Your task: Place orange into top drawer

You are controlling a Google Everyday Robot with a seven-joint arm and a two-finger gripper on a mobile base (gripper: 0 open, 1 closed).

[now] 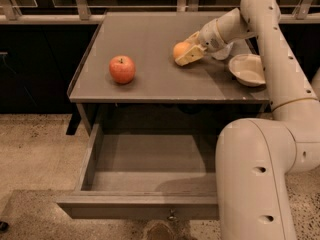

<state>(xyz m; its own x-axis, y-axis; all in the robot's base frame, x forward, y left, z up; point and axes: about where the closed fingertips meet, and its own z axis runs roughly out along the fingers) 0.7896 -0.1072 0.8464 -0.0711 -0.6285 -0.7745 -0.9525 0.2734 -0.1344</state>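
The orange is held between the fingers of my gripper over the right part of the grey tabletop. The gripper is shut on it, and the arm comes in from the upper right. I cannot tell whether the fruit touches the tabletop or hangs just above it. The top drawer below the tabletop is pulled out wide open, with a small metal knob at the centre of its front panel. Nothing lies in the part of the drawer that I see.
A red apple stands on the left half of the tabletop. A pale bowl sits at the right edge, just below my forearm. My own arm segment covers the drawer's right side. A railing runs behind the table.
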